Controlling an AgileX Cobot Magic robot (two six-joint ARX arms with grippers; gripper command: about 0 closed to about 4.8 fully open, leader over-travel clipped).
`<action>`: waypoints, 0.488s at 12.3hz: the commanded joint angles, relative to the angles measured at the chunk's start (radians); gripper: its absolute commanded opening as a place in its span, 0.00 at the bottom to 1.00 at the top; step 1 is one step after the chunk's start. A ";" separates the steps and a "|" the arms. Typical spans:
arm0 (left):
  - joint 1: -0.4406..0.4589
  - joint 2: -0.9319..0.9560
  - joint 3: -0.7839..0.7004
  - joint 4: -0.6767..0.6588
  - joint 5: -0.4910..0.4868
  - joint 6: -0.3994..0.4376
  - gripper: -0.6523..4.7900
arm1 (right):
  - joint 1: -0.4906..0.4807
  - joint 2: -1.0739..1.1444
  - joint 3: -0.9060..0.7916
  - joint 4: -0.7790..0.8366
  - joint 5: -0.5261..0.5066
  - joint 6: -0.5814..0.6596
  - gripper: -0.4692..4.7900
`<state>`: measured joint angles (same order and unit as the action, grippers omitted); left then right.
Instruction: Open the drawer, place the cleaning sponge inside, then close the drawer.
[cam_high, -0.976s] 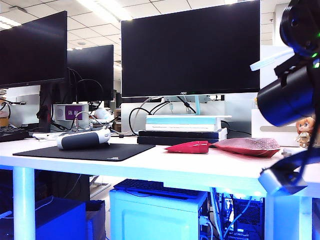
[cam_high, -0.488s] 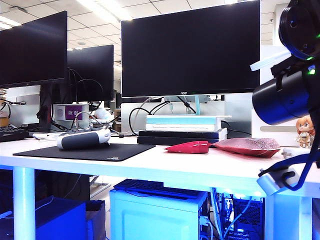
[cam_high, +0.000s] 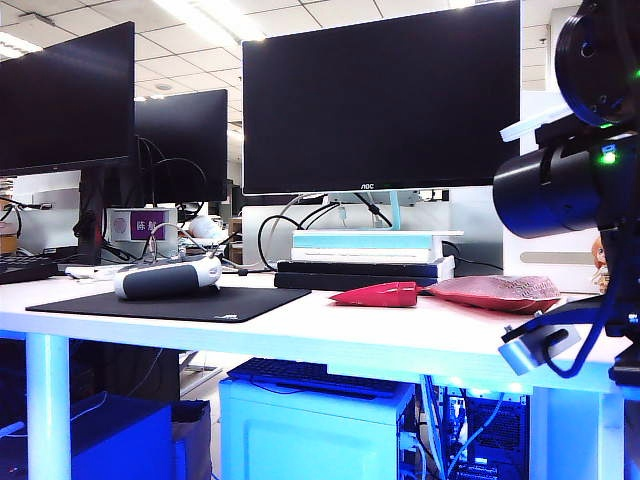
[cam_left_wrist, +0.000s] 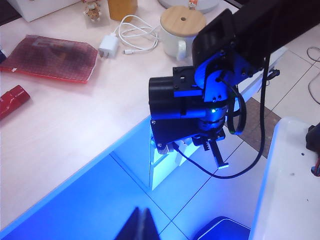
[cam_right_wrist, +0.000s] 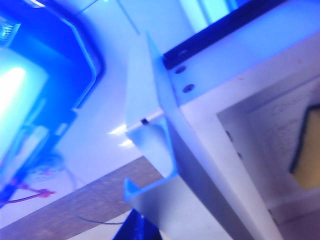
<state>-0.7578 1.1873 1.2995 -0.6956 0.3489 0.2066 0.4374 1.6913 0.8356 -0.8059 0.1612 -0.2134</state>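
Note:
The white drawer (cam_right_wrist: 210, 150) stands pulled out under the table edge, and its inside shows in the right wrist view. The cleaning sponge (cam_right_wrist: 306, 150), yellow with a dark rim, lies inside the drawer. My right gripper (cam_right_wrist: 145, 227) is shut, its tips just below the drawer's front panel (cam_right_wrist: 150, 135); whether they touch it I cannot tell. From the left wrist view, the right gripper (cam_left_wrist: 221, 162) hangs off the table edge in front of the drawer (cam_left_wrist: 162, 165). My left gripper (cam_left_wrist: 142, 225) is shut and empty, held above the floor, away from the table.
A flat red packet and a red pointed tube lie on the white table (cam_high: 300, 335), with monitors behind and a black mat (cam_high: 170, 303) to the left. A wooden-lidded mug (cam_left_wrist: 181, 30), a charger with cable (cam_left_wrist: 112, 45) and a white cabinet (cam_left_wrist: 295, 180) are near the right arm (cam_high: 560, 190).
In the exterior view the right arm's wrist has turned and shifted left, and its pale end piece has risen and moved left. Nothing on the table moved.

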 joint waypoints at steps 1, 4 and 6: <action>0.000 -0.002 0.004 0.009 0.003 0.002 0.11 | 0.000 -0.001 0.000 0.071 0.086 0.004 0.09; 0.000 -0.002 0.004 -0.007 0.003 0.002 0.11 | -0.004 0.002 0.000 0.175 0.159 0.004 0.09; 0.000 -0.002 0.005 -0.022 0.003 0.002 0.11 | -0.005 0.042 0.000 0.208 0.185 0.003 0.09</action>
<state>-0.7578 1.1873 1.2995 -0.7151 0.3489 0.2062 0.4320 1.7229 0.8341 -0.6090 0.3351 -0.2134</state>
